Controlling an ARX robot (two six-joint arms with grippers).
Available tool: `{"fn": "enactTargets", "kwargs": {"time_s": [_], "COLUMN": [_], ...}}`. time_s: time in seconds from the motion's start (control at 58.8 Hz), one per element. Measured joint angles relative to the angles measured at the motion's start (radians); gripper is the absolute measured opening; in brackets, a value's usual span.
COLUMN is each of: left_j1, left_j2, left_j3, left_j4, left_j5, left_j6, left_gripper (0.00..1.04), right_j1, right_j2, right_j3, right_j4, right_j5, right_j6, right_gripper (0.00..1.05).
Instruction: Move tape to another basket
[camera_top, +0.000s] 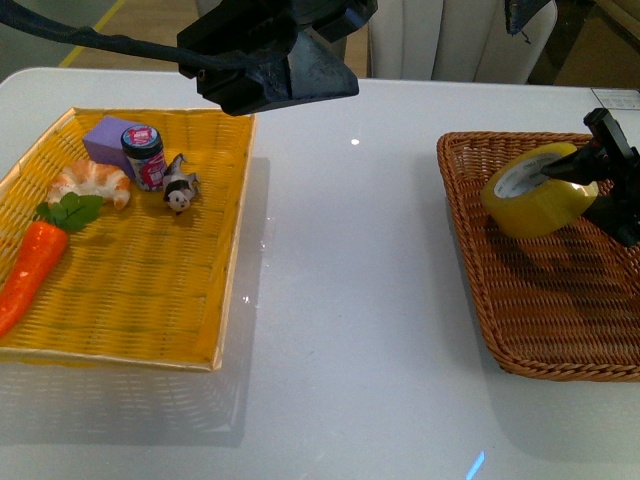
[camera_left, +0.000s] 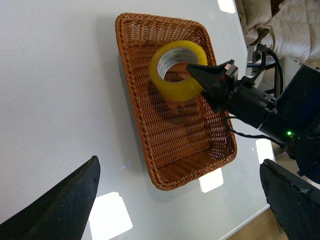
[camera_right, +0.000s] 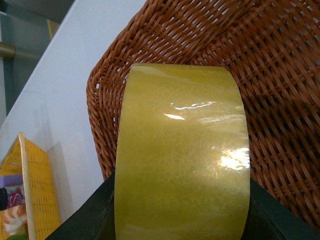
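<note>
Tape (camera_top: 535, 195) being released by right pincer (camera_left: 197, 75) into basket (camera_top: 560, 300), left pincer (camera_left: 178, 164) apart, glossy white table (camera_top: 340, 300), perhaps chairs (camera_top: 440, 40) behind.

Table (camera_top: 350, 300): white, glossy, rounded far-left corner, small bright light reflections on the surface. Carries 2 items, well apart, with a bare strip between.
1. Yellow basket (camera_top: 232, 260): flat, woven, rectangular, shallow flared sides; on the left half.
2. Brown wicker basket (camera_top: 462, 235): dark, rectangular, raised rounded rim; on the right half, cut off by the frame edge in front view, whole in left wrist view.
</note>
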Motion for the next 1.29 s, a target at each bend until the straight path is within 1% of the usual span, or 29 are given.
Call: {"fn": "enactTargets", "kwargs": {"time_s": [0.085, 0.238, 0.357, 0.391, 0.425, 0.476, 0.714, 0.748, 0.85, 0.935, 0.969, 1.003, 1.037, 1.054, 1.088, 1.105, 1.122, 1.139, 1.156, 1.173, 1.224, 1.241, 1.258, 1.292], "left_j1": [0.000, 0.000, 0.000, 0.000, 0.000, 0.000, 0.000, 0.000, 0.000, 0.000, 0.000, 0.000, 0.000, 0.000, 0.000, -0.003, -0.014, -0.016, -0.019, -0.018, 0.005, 0.012, 0.027, 0.051], "left_j2": [0.000, 0.000, 0.000, 0.000, 0.000, 0.000, 0.000, 0.000, 0.000, 0.000, 0.000, 0.000, 0.000, 0.000, -0.002, -0.002, -0.004, -0.005, -0.006, -0.013, -0.047, -0.058, -0.080, -0.122], "left_j3": [0.000, 0.000, 0.000, 0.000, 0.000, 0.000, 0.000, 0.000, 0.000, 0.000, 0.000, 0.000, 0.000, 0.000, 0.000, -0.006, -0.042, -0.052, -0.090, -0.126, -0.235, -0.257, -0.300, -0.369], "left_j4": [0.000, 0.000, 0.000, 0.000, 0.000, 0.000, 0.000, 0.000, 0.000, 0.000, 0.000, 0.000, 0.000, 0.000, 0.000, 0.023, 0.126, 0.157, 0.264, 0.365, 0.596, 0.636, 0.707, 0.801], "left_j5": [0.000, 0.000, 0.000, 0.000, 0.000, 0.000, 0.000, 0.000, 0.000, 0.000, 0.000, 0.000, 0.000, 0.000, 0.000, -0.034, -0.145, -0.174, -0.282, -0.361, -0.557, -0.611, -0.663, -0.726], "left_j6": [0.000, 0.000, 0.000, 0.000, 0.000, 0.000, 0.000, 0.000, 0.000, 0.000, 0.000, 0.000, 0.000, 0.000, 0.000, 0.020, 0.065, 0.077, 0.127, 0.180, 0.296, 0.331, 0.372, 0.423], "left_gripper": [0.96, 0.96, 0.96, 0.96, 0.96, 0.96, 0.96, 0.96, 0.96, 0.96, 0.96, 0.96, 0.96, 0.96, 0.96, 0.95, 0.91, 0.90, 0.87, 0.83, 0.74, 0.72, 0.69, 0.63], "right_j1": [0.002, -0.009, -0.037, -0.048, -0.060, -0.084, -0.166, -0.171, -0.180, -0.170, -0.165, -0.162, -0.154, -0.151, -0.137, -0.132, -0.124, -0.115, -0.111, -0.103, -0.083, -0.078, -0.075, -0.070], "right_j2": [0.006, 0.000, -0.032, -0.047, -0.066, -0.115, -0.389, -0.438, -0.633, -0.838, -0.901, -0.938, -0.973, -0.980, -1.005, -1.010, -1.022, -1.034, -1.041, -1.054, -1.086, -1.099, -1.106, -1.123], "right_j3": [0.003, -0.012, -0.065, -0.083, -0.102, -0.140, -0.318, -0.346, -0.435, -0.512, -0.531, -0.562, -0.608, -0.620, -0.661, -0.671, -0.689, -0.706, -0.713, -0.727, -0.763, -0.776, -0.782, -0.798], "right_j4": [-0.005, -0.007, 0.009, 0.016, 0.020, 0.033, 0.064, 0.059, 0.005, -0.066, -0.087, -0.028, 0.101, 0.131, 0.229, 0.245, 0.272, 0.285, 0.289, 0.291, 0.291, 0.289, 0.288, 0.282], "right_j5": [0.002, 0.015, 0.018, 0.020, 0.023, 0.022, 0.017, 0.026, 0.095, 0.155, 0.163, 0.127, 0.095, 0.093, 0.097, 0.097, 0.100, 0.105, 0.108, 0.114, 0.126, 0.136, 0.140, 0.160], "right_j6": [-0.001, -0.002, -0.002, -0.002, -0.005, -0.010, -0.087, -0.102, -0.186, -0.283, -0.307, -0.368, -0.449, -0.459, -0.529, -0.543, -0.573, -0.591, -0.596, -0.611, -0.639, -0.647, -0.649, -0.657], "right_gripper": [0.48, 0.72, 0.91, 0.96, 0.97, 0.95, 0.96, 0.96, 0.96, 0.96, 0.96, 0.92, 0.85, 0.83, 0.76, 0.75, 0.71, 0.68, 0.66, 0.62, 0.54, 0.50, 0.48, 0.43]}}
